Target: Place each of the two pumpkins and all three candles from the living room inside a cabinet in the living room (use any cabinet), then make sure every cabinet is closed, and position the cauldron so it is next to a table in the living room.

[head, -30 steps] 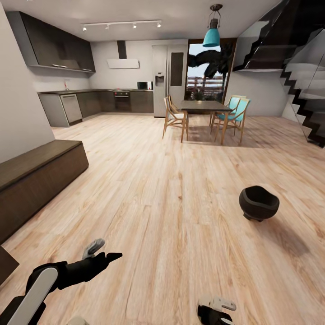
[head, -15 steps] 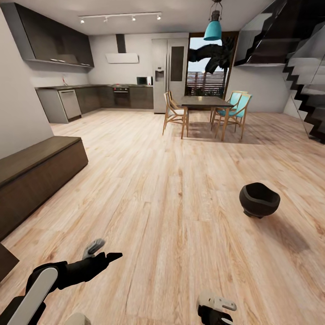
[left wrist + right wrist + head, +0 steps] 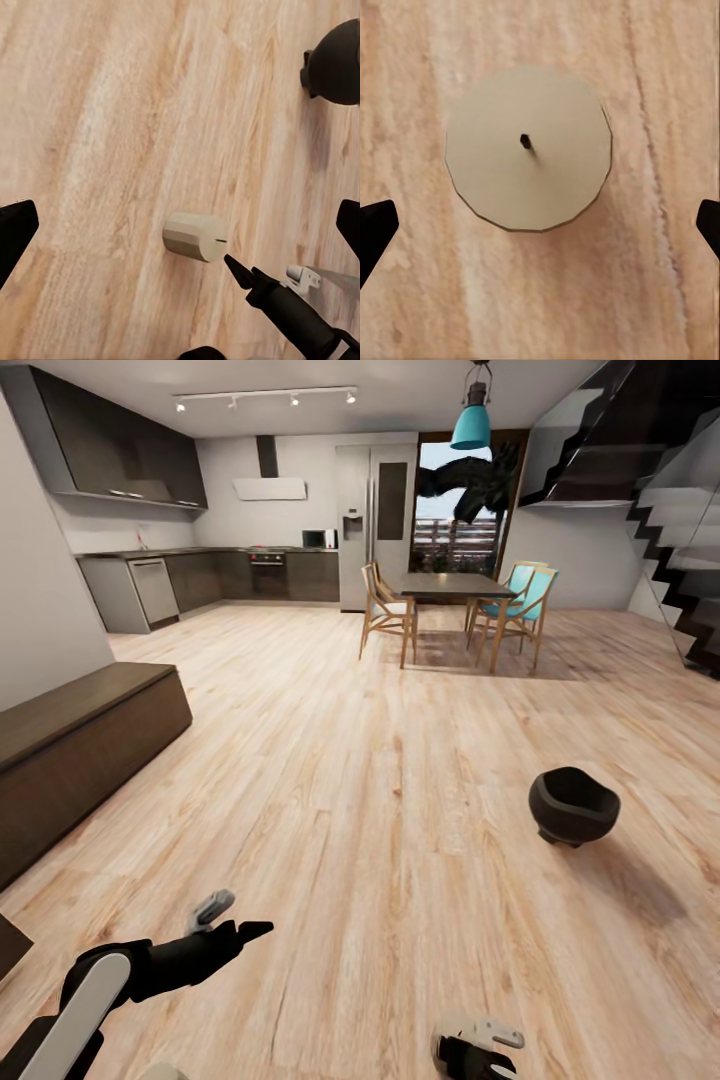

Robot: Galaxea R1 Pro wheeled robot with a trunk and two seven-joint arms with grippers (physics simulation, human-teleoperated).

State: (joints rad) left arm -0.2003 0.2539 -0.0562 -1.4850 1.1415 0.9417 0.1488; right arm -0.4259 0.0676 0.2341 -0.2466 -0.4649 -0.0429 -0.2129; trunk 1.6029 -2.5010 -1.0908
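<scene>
- The short pale beige candle [image 3: 528, 148] with a dark wick stands upright on the light wooden plank floor [image 3: 400, 810], directly under the right claw [image 3: 540, 229]; the claw's dark fingertips are spread wide on both sides of it and touch nothing.
- The same candle [image 3: 196, 236], I think, shows in the left wrist view, on the floor below the left claw [image 3: 180, 221]. This claw is also open and empty, with the right arm's black finger reaching in just beside the candle.
- The dark round-bellied cauldron [image 3: 573, 806] rests on the floor well ahead of the right claw, with no coffee table near it, so I judge this step is not done.
- The long low dark brown cabinet [image 3: 80, 745] stands ahead of the left claw, and its front looks closed.
- I judge the task is at an early point: this candle is not yet picked up, and I can say nothing about the pumpkins or the other candles.
- Compared with one second ago, the whole head view has shifted slightly, so the camera has moved; the arms and the cauldron keep almost the same places.
</scene>
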